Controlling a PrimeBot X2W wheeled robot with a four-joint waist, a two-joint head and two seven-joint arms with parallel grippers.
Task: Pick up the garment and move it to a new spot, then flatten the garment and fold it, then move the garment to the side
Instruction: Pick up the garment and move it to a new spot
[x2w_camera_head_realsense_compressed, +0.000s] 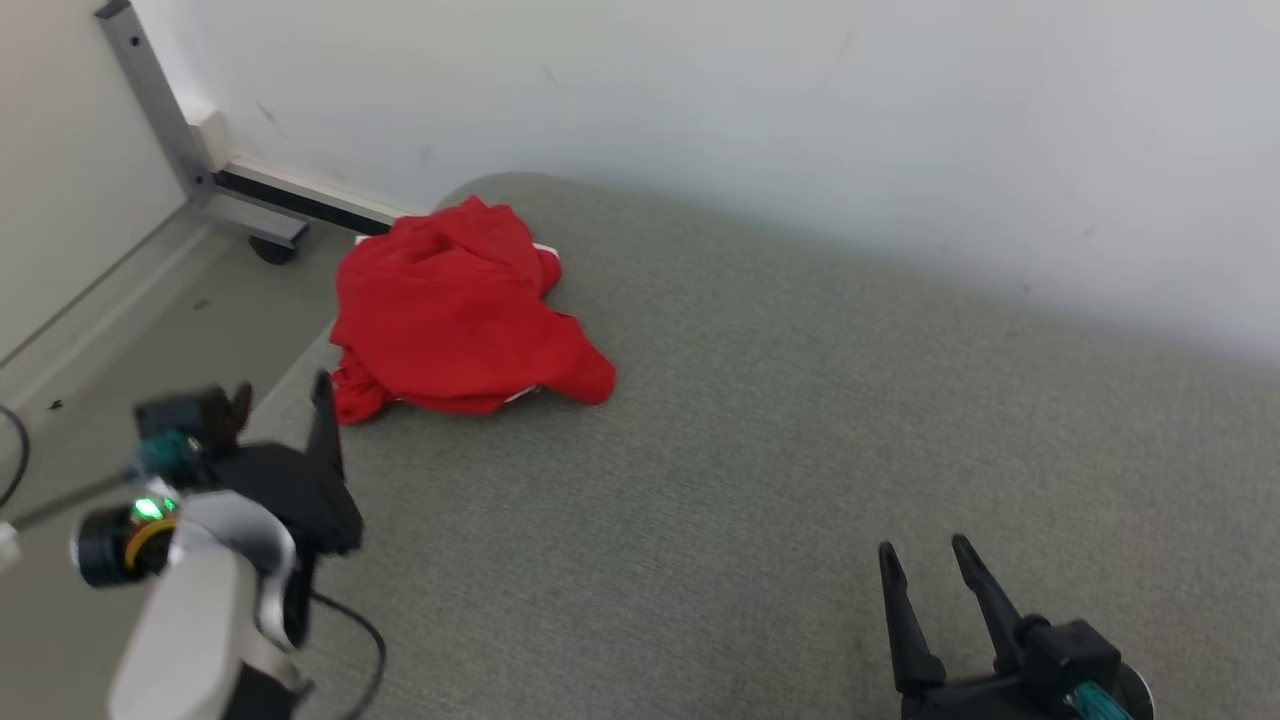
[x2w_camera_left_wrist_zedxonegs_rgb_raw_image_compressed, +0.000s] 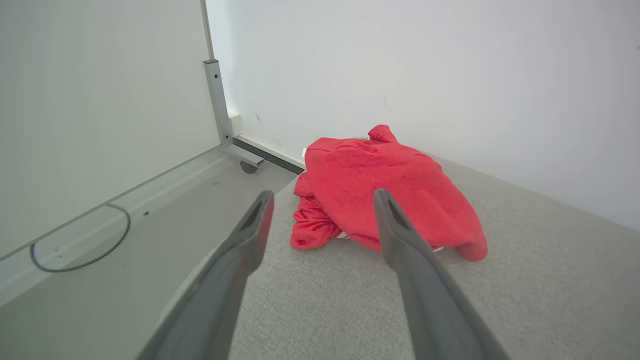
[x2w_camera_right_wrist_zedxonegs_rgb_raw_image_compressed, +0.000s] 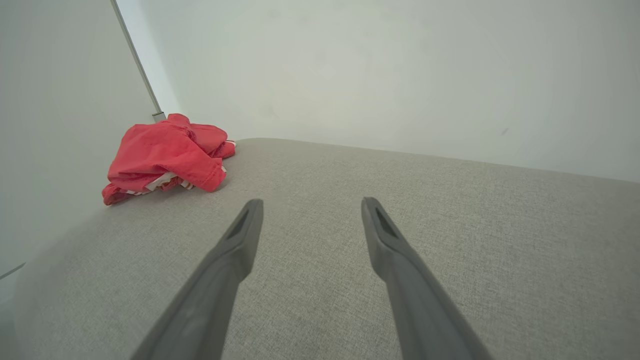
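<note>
The garment (x2w_camera_head_realsense_compressed: 455, 310) is a red crumpled heap with a bit of white trim, lying at the far left corner of a grey fabric surface (x2w_camera_head_realsense_compressed: 780, 450). My left gripper (x2w_camera_head_realsense_compressed: 282, 402) hovers open at the surface's left edge, just short of the heap's near side. In the left wrist view the open left gripper (x2w_camera_left_wrist_zedxonegs_rgb_raw_image_compressed: 323, 194) points at the garment (x2w_camera_left_wrist_zedxonegs_rgb_raw_image_compressed: 395, 175), with nothing between its fingers. My right gripper (x2w_camera_head_realsense_compressed: 923, 546) stands open and empty over the near right of the surface, far from the cloth. The right wrist view shows that gripper (x2w_camera_right_wrist_zedxonegs_rgb_raw_image_compressed: 312, 201) with the garment (x2w_camera_right_wrist_zedxonegs_rgb_raw_image_compressed: 160, 150) far off to its left.
A white wall runs close behind the surface. Left of the surface is grey floor with a metal frame leg (x2w_camera_head_realsense_compressed: 175, 130) on a caster (x2w_camera_head_realsense_compressed: 270, 250) and a dark cable (x2w_camera_left_wrist_zedxonegs_rgb_raw_image_compressed: 85, 257). The surface's rounded left edge drops off beside my left gripper.
</note>
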